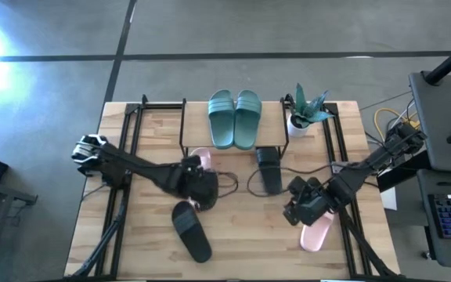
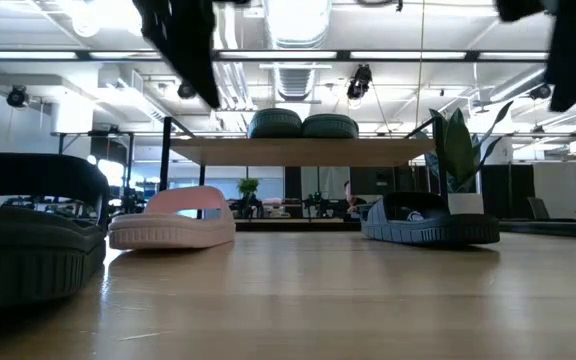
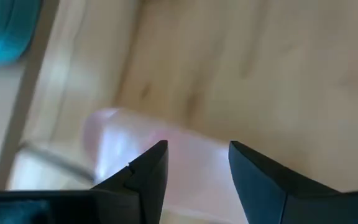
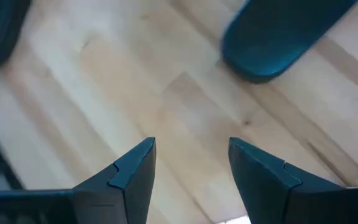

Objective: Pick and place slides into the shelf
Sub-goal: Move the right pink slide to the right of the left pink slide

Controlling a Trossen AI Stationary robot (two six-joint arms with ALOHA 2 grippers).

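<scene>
From above, we saw the teal pair (image 1: 235,117) on the shelf (image 1: 198,124), a black slide (image 1: 191,230) at 7 o'clock. Left wrist: left gripper (image 3: 194,163), jaws spread, over a pink slide (image 3: 129,146). Right wrist: right gripper (image 4: 191,160), jaws spread, above bare wood.

I see the wooden table (image 1: 155,133) carrying the shelf (image 1: 196,119) at its far edge, teal slides (image 1: 234,117) on top, a potted plant (image 1: 304,113) right of it, black slides (image 1: 191,230) and pink slides (image 1: 317,233) scattered nearer.

Two dark fingers (image 4: 132,177) stand apart at the frame's bottom over the wooden bench (image 4: 185,106); a dark slide (image 4: 278,34) lies upper right.
</scene>
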